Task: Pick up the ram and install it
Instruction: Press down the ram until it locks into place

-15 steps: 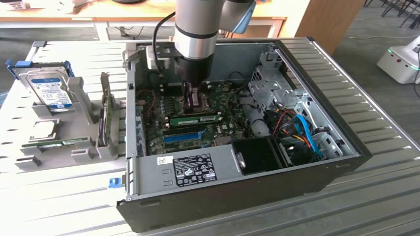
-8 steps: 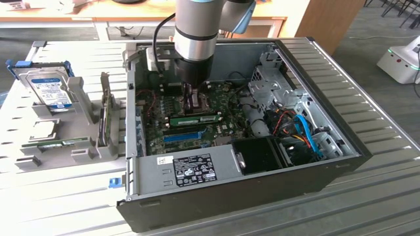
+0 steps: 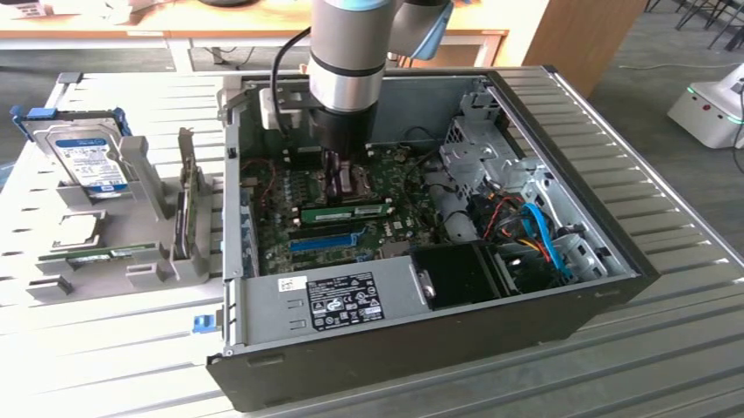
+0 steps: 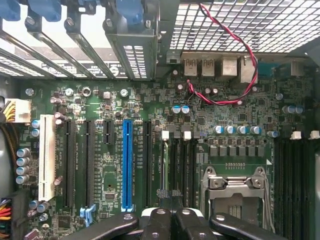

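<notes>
The ram (image 3: 345, 212) stands on its long edge on the motherboard (image 3: 305, 233) inside the open computer case (image 3: 605, 261), a green stick with a white label that looks seated lengthwise in a memory slot, just above the long blue slot (image 3: 321, 241). Your gripper (image 3: 344, 185) stands upright directly over it, its tip low at the board beside the stick, likely placed there to press down on it. Your jaws are clenched together and hold nothing you can see; in the wrist view they (image 4: 170, 220) sit closed above the board. On the worktop (image 3: 651, 131) beside the case, a hard drive (image 3: 91, 161) stands in its holder.
</notes>
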